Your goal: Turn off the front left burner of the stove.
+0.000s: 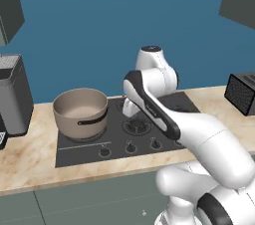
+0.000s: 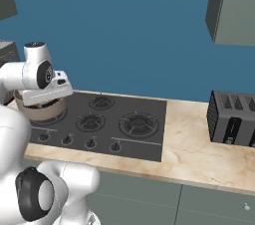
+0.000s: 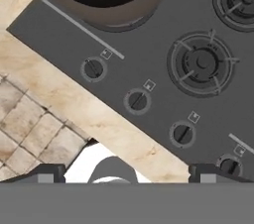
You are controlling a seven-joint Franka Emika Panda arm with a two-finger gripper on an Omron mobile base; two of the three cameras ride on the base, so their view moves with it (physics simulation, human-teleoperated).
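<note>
Counter point(image 2: 199, 154), beige marble: stove point(image 2: 144, 144) set in it, back from the front edge. Tan pot point(image 1: 79, 112) on the stove's left front burner. Toaster point(image 2: 233, 119) at counter's right end. Knob row point(image 3: 136, 100) along stove's front edge. Gripper point(image 3: 126, 172) hovers above knobs, fingers spread wide, holding nothing.

Pot point(image 1: 80, 112) beside unobstructed stove point(image 1: 114, 137) knobs point(image 3: 137, 101)

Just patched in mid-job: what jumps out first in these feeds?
A big tan pot with a dark handle sits on the front left burner of the dark stove, which is set into a marbled counter. A row of small black knobs lines the stove's front edge, below the hand camera. A black toaster stands to the right.
</note>
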